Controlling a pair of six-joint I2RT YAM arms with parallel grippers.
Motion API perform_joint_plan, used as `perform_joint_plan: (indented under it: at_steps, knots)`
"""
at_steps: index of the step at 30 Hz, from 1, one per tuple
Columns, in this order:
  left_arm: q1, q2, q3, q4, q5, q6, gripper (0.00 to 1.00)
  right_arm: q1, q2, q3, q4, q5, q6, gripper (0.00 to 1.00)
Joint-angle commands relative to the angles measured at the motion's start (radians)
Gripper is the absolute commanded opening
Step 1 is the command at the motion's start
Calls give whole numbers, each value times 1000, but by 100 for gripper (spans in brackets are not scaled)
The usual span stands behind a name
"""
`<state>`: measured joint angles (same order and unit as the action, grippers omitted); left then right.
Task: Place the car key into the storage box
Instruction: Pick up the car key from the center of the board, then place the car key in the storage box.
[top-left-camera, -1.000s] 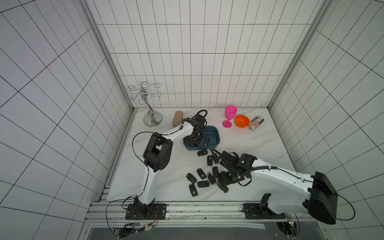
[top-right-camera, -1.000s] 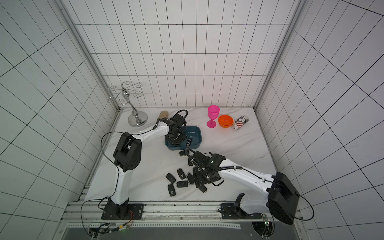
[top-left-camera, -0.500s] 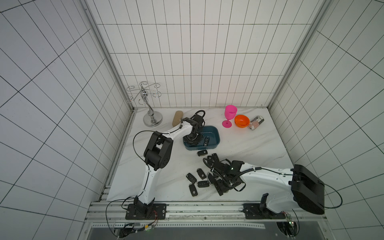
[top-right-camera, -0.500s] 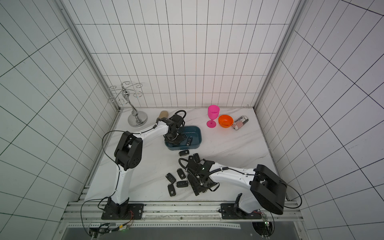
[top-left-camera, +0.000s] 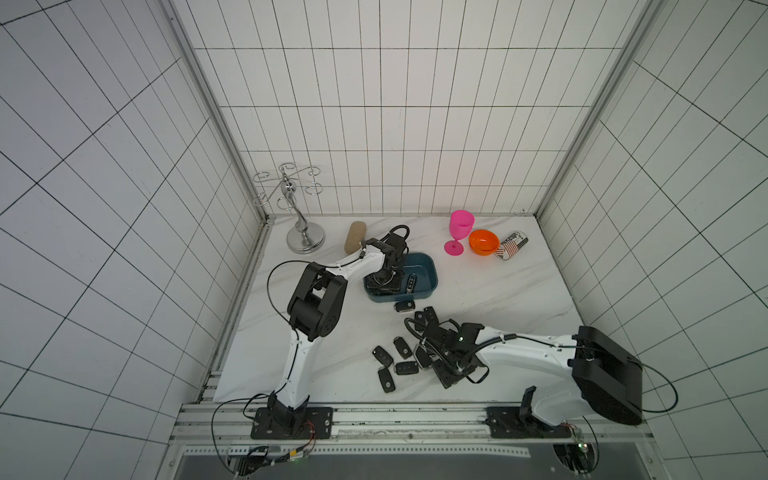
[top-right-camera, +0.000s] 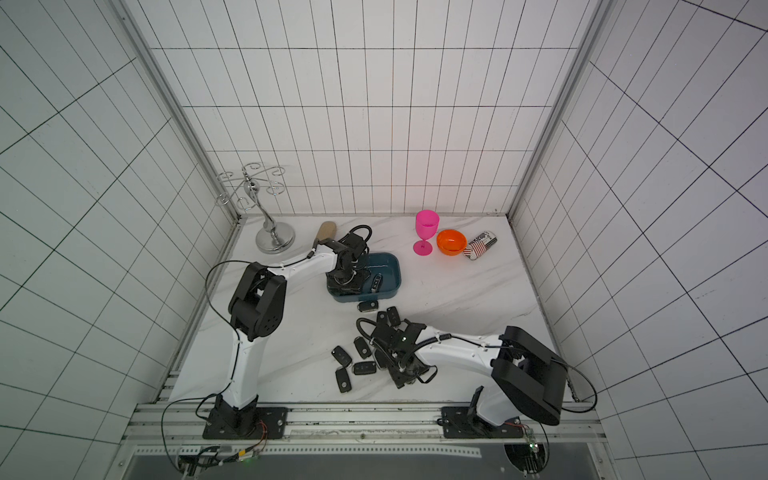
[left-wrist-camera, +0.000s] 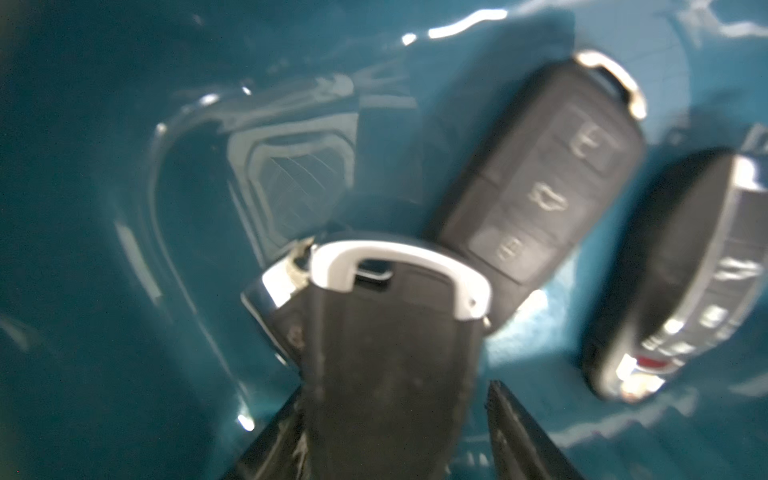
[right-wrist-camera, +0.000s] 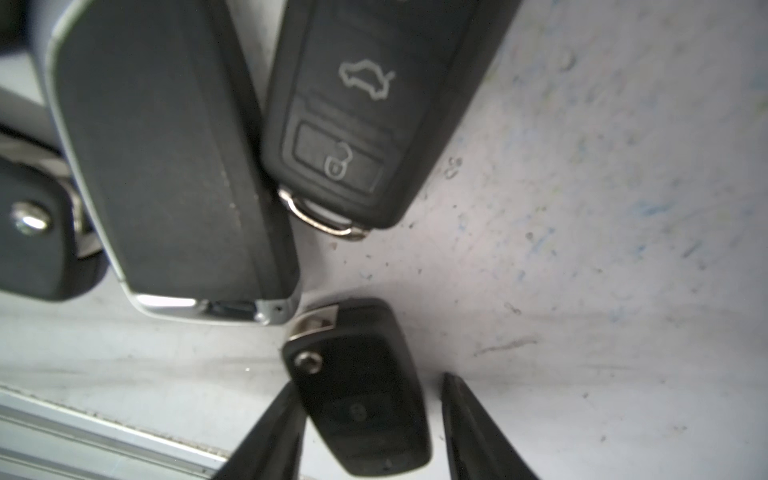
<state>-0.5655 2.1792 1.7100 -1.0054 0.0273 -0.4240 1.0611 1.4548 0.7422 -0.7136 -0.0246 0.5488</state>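
The teal storage box (top-left-camera: 422, 270) (top-right-camera: 388, 270) stands mid-table. My left gripper (top-left-camera: 384, 280) (left-wrist-camera: 395, 388) is down inside it, open. A black car key (left-wrist-camera: 390, 340) lies between its fingers; one finger touches it and the other stands clear. Three more keys (left-wrist-camera: 540, 178) (left-wrist-camera: 685, 270) lie on the box floor (left-wrist-camera: 124, 166). My right gripper (top-left-camera: 427, 354) (right-wrist-camera: 368, 380) is low over the loose keys near the table's front. It is open round a small black flip key (right-wrist-camera: 361, 399), with a gap on one side.
Several black keys (top-left-camera: 402, 347) (top-right-camera: 340, 355) lie scattered on the marble, two (top-left-camera: 404, 306) just in front of the box. At the back stand a pink goblet (top-left-camera: 459, 232), an orange bowl (top-left-camera: 483, 242), a can (top-left-camera: 512, 246) and a metal stand (top-left-camera: 301, 224). The table's metal front rail (right-wrist-camera: 83, 428) is close.
The left jaws have opened off the key inside the box. The right arm has moved toward the front of the key heap, and its jaws have narrowed round a flip key.
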Motion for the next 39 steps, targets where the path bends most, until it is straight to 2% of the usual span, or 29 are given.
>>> perform_joint_plan:
  at_steps: [1,8,12,15,18,23,27,29,32,36,39]
  knots:
    - [-1,-79,-11,6,19,-4,66,11,-8,-47,16,-15,17,43]
    - [-43,-291,58,-49,15,-18,70,14,-75,-72,16,0,46,26]
    - [-61,-458,53,-125,-30,-32,71,17,-120,-40,-14,12,57,24]
    - [-76,-651,-110,-133,-52,-54,70,24,-180,21,-110,42,63,21]
    - [-102,-854,-334,-114,-64,-114,70,25,-240,100,-226,88,61,22]
    - [-211,-1117,-630,-102,-102,-269,70,19,-260,278,-373,179,19,22]
    - [-335,-1239,-768,-52,-162,-397,68,-32,-159,464,-409,192,-73,23]
    - [-389,-1266,-829,0,-181,-421,66,-79,-94,560,-396,169,-132,23]
    - [-466,-1266,-912,69,-216,-454,60,-165,6,706,-339,100,-223,24]
    - [-591,-1252,-1005,169,-296,-514,60,-292,197,937,-321,-14,-313,24]
    - [-674,-1219,-1010,176,-379,-552,60,-345,366,1117,-368,-40,-362,24]
